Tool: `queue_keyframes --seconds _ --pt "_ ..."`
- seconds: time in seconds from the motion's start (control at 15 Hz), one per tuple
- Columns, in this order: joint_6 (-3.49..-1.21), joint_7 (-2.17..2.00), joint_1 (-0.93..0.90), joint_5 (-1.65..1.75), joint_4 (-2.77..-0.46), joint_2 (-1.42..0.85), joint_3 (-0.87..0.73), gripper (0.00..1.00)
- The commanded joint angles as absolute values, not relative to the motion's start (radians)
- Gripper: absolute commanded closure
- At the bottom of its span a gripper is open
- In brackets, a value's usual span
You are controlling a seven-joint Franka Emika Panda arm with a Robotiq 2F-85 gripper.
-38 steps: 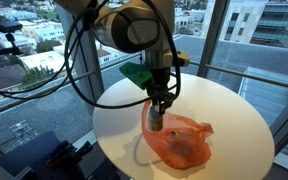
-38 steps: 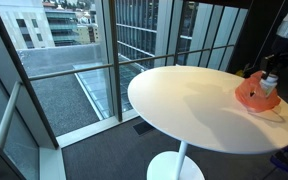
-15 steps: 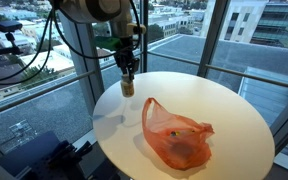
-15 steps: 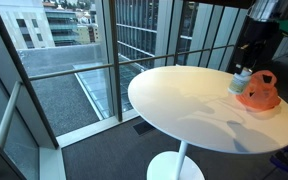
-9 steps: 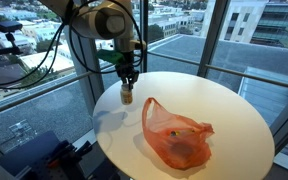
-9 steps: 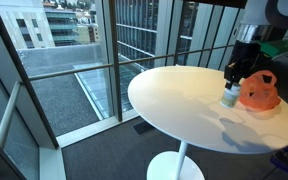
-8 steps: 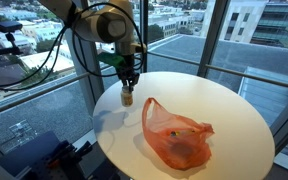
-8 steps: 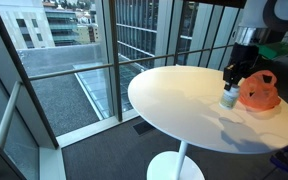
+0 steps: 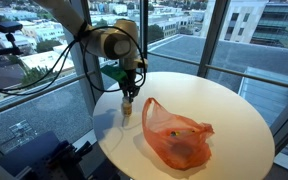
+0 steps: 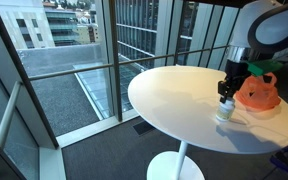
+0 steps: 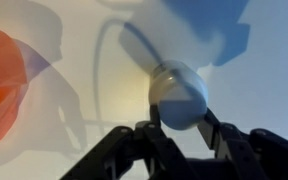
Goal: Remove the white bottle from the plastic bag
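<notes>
The white bottle [image 9: 127,107] stands upright near the edge of the round white table [image 9: 219,105], beside the orange plastic bag [image 9: 176,135]. It also shows in an exterior view [image 10: 224,108] and from above in the wrist view [image 11: 179,96]. My gripper [image 9: 128,95] is straight above it, with the fingers on both sides of the bottle's top [image 11: 178,112]. The bag [image 10: 257,95] lies open and slumped, with some small thing still inside; its edge shows in the wrist view [image 11: 2,70].
The table stands close to tall glass windows and a railing [image 10: 94,70] with a city view behind. The table's rim [image 9: 109,140] is close to the bottle. Cables hang from my arm [image 9: 79,60].
My gripper has carried the bottle out of the bag, across to the table's edge, and lowered it until it stands on the table.
</notes>
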State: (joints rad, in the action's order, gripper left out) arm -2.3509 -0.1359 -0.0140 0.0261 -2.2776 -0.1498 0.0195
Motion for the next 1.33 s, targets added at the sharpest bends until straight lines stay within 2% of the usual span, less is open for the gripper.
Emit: queue_keyframes --seconds 0.0,0.13,0.33,0.4,1.27 --pt "-2.378 -0.131 -0.015 0.013 -2.283 -0.144 0.012 0.31" --pt "-2.390 -0.126 -0.016 0.016 -2.296 -0.122 0.012 0.27" --pt "-2.382 -0.133 -0.019 0.027 -2.311 -0.078 0.012 0.05" --pt "-2.371 -0.136 -0.021 0.032 -2.317 -0.056 0.013 0.00" --pt "-2.005 -0.117 0.004 0.060 -2.380 0.223 0.008 0.00"
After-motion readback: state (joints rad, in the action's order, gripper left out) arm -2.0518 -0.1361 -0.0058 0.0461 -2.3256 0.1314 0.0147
